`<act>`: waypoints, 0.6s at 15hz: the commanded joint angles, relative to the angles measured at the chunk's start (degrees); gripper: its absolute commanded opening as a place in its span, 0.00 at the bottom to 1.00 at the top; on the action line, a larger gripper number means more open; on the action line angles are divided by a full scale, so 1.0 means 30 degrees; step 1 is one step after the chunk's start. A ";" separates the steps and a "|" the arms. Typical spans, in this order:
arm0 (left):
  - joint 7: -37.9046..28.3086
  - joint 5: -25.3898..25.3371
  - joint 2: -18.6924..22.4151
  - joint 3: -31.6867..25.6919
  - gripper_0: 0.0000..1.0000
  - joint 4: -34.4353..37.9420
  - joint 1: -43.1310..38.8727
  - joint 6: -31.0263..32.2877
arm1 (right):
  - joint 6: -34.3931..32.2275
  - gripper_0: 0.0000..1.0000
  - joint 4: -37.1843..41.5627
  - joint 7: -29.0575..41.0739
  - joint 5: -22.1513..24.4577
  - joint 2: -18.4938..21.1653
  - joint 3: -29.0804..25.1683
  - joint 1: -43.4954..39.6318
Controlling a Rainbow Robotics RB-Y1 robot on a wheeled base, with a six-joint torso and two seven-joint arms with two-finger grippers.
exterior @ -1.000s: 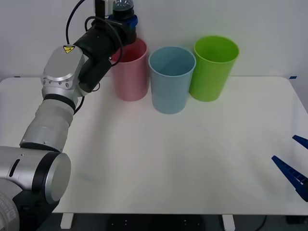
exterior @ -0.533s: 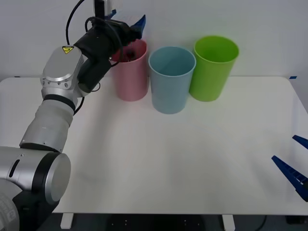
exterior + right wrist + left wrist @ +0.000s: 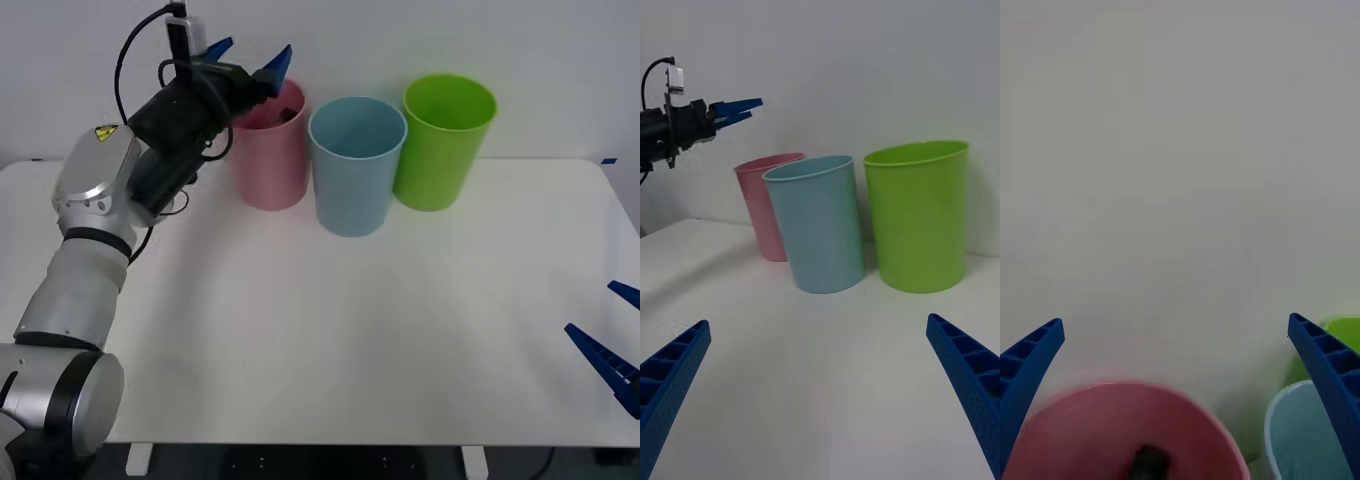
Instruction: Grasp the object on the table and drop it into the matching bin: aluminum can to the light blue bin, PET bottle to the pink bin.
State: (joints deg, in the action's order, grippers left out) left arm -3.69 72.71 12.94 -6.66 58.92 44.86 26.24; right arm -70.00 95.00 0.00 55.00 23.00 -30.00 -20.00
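white table (image 3: 330,330), pale wall (image 3: 400,40) behind

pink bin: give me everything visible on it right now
The pink bin is a tall, tapered, smooth cup that looks like plastic, standing upright on the white table at the left end of the row, close beside the light blue bin. The left end effector hangs open above its rim, not touching it. In the left wrist view a dark object lies inside, too blurred to identify.

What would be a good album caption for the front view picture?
Open left gripper above the pink bin, beside light blue and green bins on the white table.
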 commanded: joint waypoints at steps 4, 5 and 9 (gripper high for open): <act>0.0262 -0.3261 0.2190 0.1313 1.00 0.3065 -0.3263 0.0718 | 0.0000 1.00 0.0000 0.0000 -0.0001 0.0000 0.0000 0.0000; 0.0350 -0.3935 0.2688 0.1313 1.00 0.3387 -0.3849 0.1303 | 0.0000 1.00 0.0000 0.0000 -0.0001 0.0000 0.0000 0.0000; 0.0702 -0.6074 0.4388 0.1225 1.00 0.4588 -0.6017 0.2944 | 0.0000 1.00 0.0000 0.0000 -0.0001 0.0000 0.0000 0.0000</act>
State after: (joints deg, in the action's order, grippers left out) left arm -1.73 55.61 25.21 -2.90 72.04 28.03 34.19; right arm -70.00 95.00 0.00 55.00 23.00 -30.00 -20.00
